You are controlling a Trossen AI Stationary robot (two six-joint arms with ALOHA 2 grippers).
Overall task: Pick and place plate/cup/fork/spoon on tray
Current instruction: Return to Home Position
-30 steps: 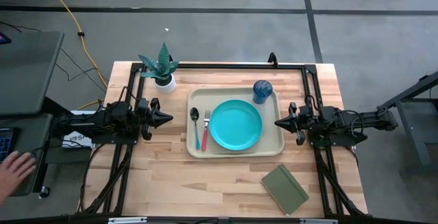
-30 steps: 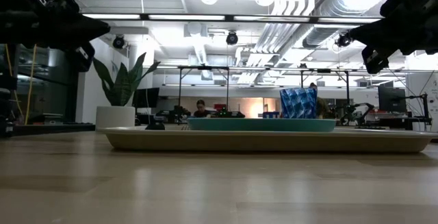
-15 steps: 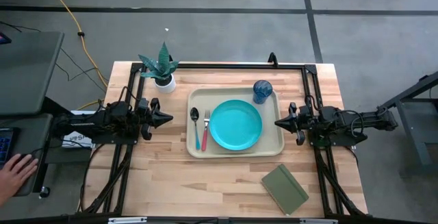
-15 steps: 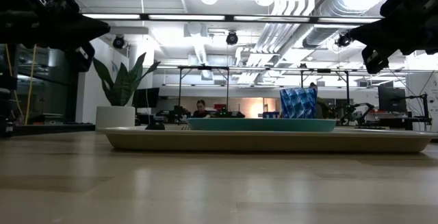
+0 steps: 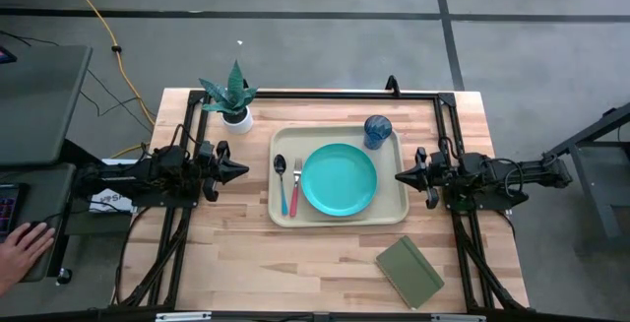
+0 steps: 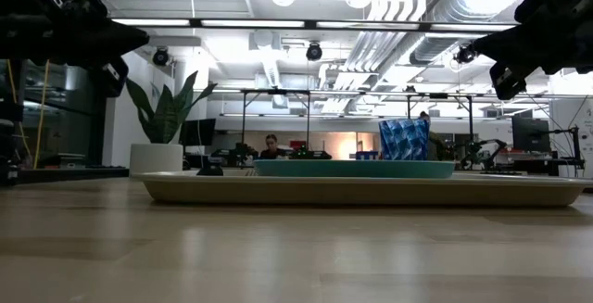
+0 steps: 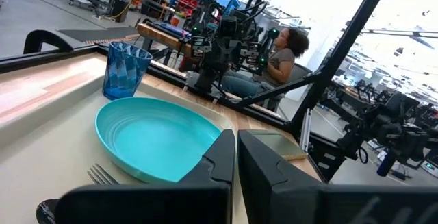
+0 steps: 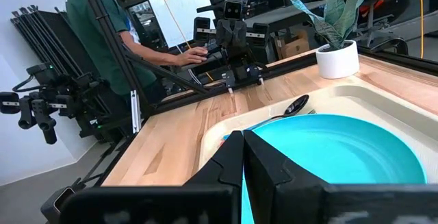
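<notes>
Overhead and table-level views of a finished place setting. The tray [image 5: 340, 213] lies at the centre of the frame in the high view, its long side across the picture. The plate [image 5: 339, 179] sits at mid-tray; the cup [image 5: 378, 129] stands upright in the tray's upper right corner, just beside the plate's rim. The spoon [image 5: 281, 181] and fork [image 5: 295, 182] lie side by side, heads toward the top of the frame, in the strip left of the plate, the spoon farther left. This layout suggests an ordinary table setting, with cutlery parallel and clear of the plate.

The left gripper [image 5: 241, 169] hovers left of the tray and the right gripper [image 5: 401, 176] right of it, each pointing inward, fingers together and holding nothing. Both hang above table height in the low view, apparently parked clear of the load. All four items appear placed. A potted plant [image 5: 234, 98] and a green notebook [image 5: 409, 272] remain off the tray.
</notes>
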